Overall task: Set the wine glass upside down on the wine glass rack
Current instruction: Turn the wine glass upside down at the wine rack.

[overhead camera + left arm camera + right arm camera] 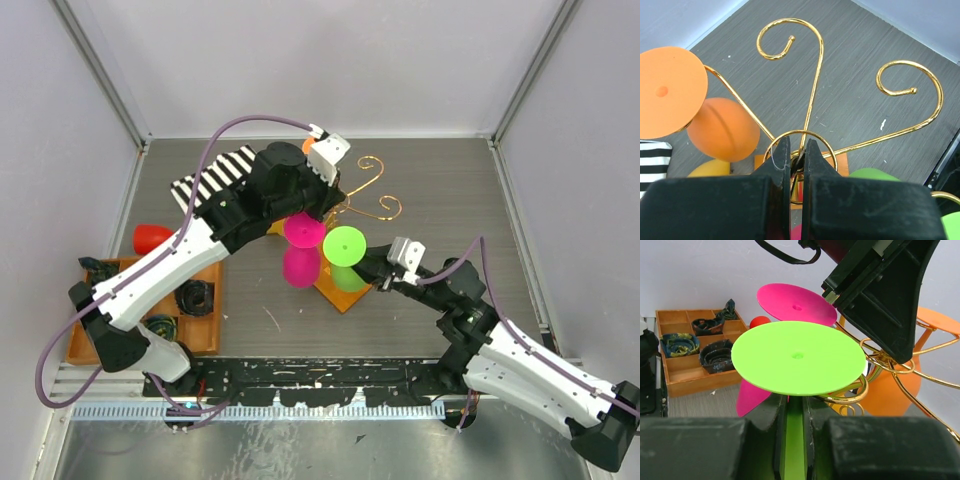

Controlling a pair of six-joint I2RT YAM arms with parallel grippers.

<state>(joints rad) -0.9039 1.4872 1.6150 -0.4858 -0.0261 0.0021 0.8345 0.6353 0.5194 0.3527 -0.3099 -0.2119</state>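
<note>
- Two arms meet at the thin gold wire wine glass rack (814, 85) in the middle of the grey table, its curled arms fanning out to the far right.
- Left gripper (797, 150) is over the top of the rack, fingers pinched together on the gold wire at the small ring where the arms join.
- Right gripper (794, 410) comes in from the near right, jaws clamped on the stem of the lime-green plastic wine glass (797, 357).
- That green glass is upside down: flat round foot on top, bowl below, just off the near-right side of the rack's centre.
- Gold curls show right under the edge of the green foot; whether the foot rests on the wire, I cannot tell.
- Hot-pink plastic wine glass (303, 232) hangs inverted just left of the green one, the two feet almost touching.
- Orange plastic wine glass (670, 92) hangs inverted on the far-left arm of the rack.
- Flat orange-brown wooden base (338, 292) peeks out beneath the pink and green bowls.
- Over on the near left sits a compartmented wooden tray (700, 381) with dark bundles in its cells.
- Just beyond the tray, a red rounded object (152, 238); further back, a black-and-white striped cloth (215, 175).
</note>
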